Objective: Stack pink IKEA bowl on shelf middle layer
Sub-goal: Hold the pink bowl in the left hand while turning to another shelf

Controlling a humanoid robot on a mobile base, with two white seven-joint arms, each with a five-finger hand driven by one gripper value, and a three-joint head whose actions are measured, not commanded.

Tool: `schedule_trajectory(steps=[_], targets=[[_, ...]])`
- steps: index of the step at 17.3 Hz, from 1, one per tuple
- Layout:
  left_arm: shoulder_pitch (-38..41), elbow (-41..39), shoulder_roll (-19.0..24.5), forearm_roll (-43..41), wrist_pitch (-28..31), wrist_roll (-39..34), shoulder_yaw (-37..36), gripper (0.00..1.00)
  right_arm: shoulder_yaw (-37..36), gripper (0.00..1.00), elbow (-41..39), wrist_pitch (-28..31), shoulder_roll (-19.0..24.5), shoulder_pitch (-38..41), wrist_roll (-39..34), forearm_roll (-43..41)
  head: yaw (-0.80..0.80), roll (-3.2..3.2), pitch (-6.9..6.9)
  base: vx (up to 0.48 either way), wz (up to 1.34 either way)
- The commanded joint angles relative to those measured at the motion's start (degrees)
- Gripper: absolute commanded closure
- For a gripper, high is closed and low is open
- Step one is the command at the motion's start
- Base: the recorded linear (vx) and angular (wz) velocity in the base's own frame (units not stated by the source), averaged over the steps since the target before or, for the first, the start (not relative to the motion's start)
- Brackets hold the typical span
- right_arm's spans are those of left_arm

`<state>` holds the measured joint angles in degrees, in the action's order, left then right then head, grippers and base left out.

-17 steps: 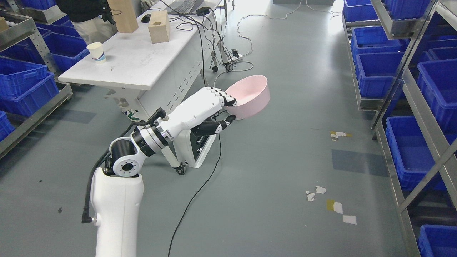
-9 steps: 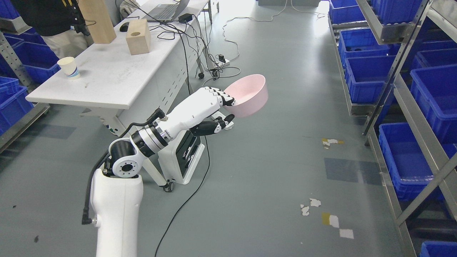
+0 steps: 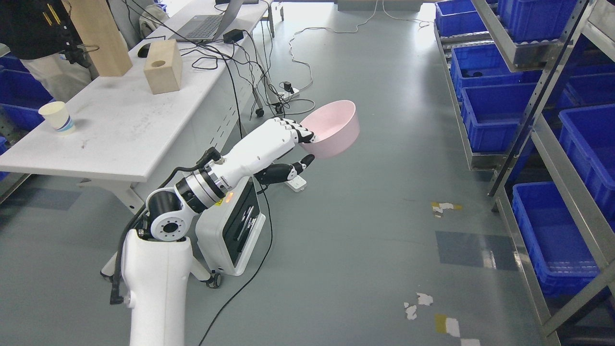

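Observation:
A pink bowl (image 3: 334, 127) hangs in the air over the grey floor, mouth tilted up and toward me. My left hand (image 3: 300, 149) is shut on its near rim, fingers over the edge and thumb underneath. The white left arm rises from the lower left. A metal shelf (image 3: 552, 139) with several blue bins runs along the right side, well apart from the bowl. My right arm does not show.
A white table (image 3: 120, 129) at left carries a paper cup (image 3: 57, 117), wooden blocks (image 3: 163, 72), a laptop and cables. A person stands at the top left. A white wheeled unit (image 3: 230, 230) and a black cable lie near my arm. Paper scraps dot the floor.
The whole picture has shifted: the camera moved, so table and floor slid down and left. The bowl stays held in my left hand in the same grip.

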<state>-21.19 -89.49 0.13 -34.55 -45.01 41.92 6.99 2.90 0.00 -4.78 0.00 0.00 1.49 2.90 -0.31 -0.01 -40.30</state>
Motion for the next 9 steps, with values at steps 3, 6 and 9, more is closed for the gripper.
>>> schedule_trajectory(steps=[3,6,9], targets=[[2.91,-0.07,0.87,0.09,0.01,-0.52,0.66,0.97,0.0,0.0,-1.0,0.04,-1.0,1.23,0.01,0.0,0.0,0.0,0.0,0.249,-0.06],[2.74,-0.16,0.87,0.09,0.01,-0.43,0.66,0.97,0.0,0.0,-1.0,0.04,-1.0,1.23,0.01,0.0,0.0,0.0,0.0,0.256,-0.08],[2.74,-0.16,0.87,0.09,0.01,-0.43,0.4,0.97,0.0,0.0,-1.0,0.04,-1.0,1.23,0.01,0.0,0.0,0.0,0.0,0.232,-0.07]])
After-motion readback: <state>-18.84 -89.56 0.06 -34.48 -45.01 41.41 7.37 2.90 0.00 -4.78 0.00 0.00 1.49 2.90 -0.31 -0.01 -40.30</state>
